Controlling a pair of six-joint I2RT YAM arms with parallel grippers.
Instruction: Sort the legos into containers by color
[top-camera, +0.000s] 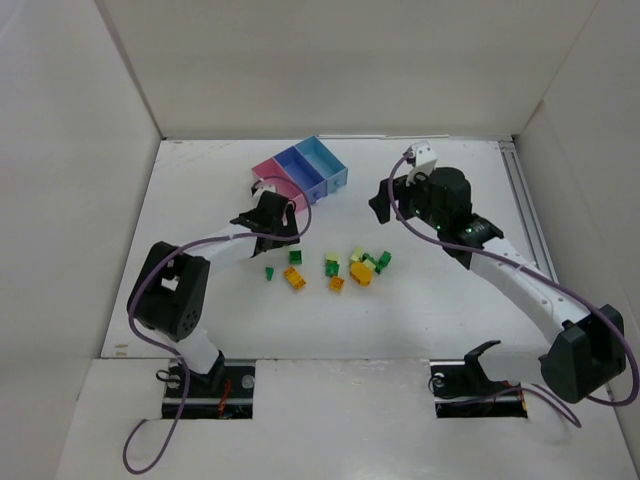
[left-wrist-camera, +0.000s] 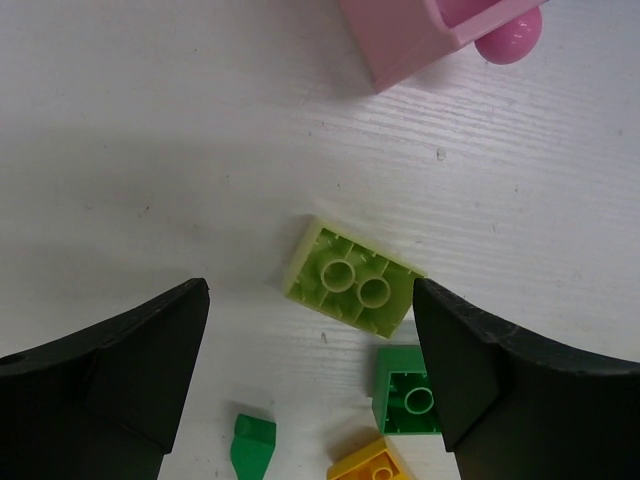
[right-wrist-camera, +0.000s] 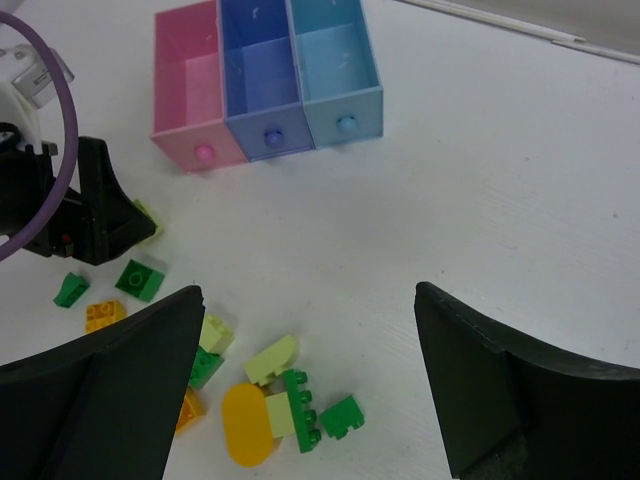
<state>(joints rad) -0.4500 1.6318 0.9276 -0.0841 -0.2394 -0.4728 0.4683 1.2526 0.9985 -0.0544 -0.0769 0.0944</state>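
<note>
The three joined bins stand at the back: pink (top-camera: 266, 174), purple-blue (top-camera: 297, 170) and light blue (top-camera: 326, 164). Small legos lie scattered in front of them, dark green (top-camera: 296, 257), orange-yellow (top-camera: 295, 278) and pale yellow-green (top-camera: 333, 265). My left gripper (top-camera: 275, 222) is open and low over the table. An upside-down pale yellow-green brick (left-wrist-camera: 350, 280) lies between its fingertips, untouched. A dark green brick (left-wrist-camera: 405, 400) lies by its right finger. My right gripper (top-camera: 383, 205) is open and empty, raised right of the bins above bare table.
White walls enclose the table on three sides. The pink bin's corner (left-wrist-camera: 410, 35) and knob (left-wrist-camera: 508, 40) lie just ahead of my left gripper. A small dark green slope piece (left-wrist-camera: 250, 445) and an orange-yellow brick (left-wrist-camera: 370, 462) lie under it.
</note>
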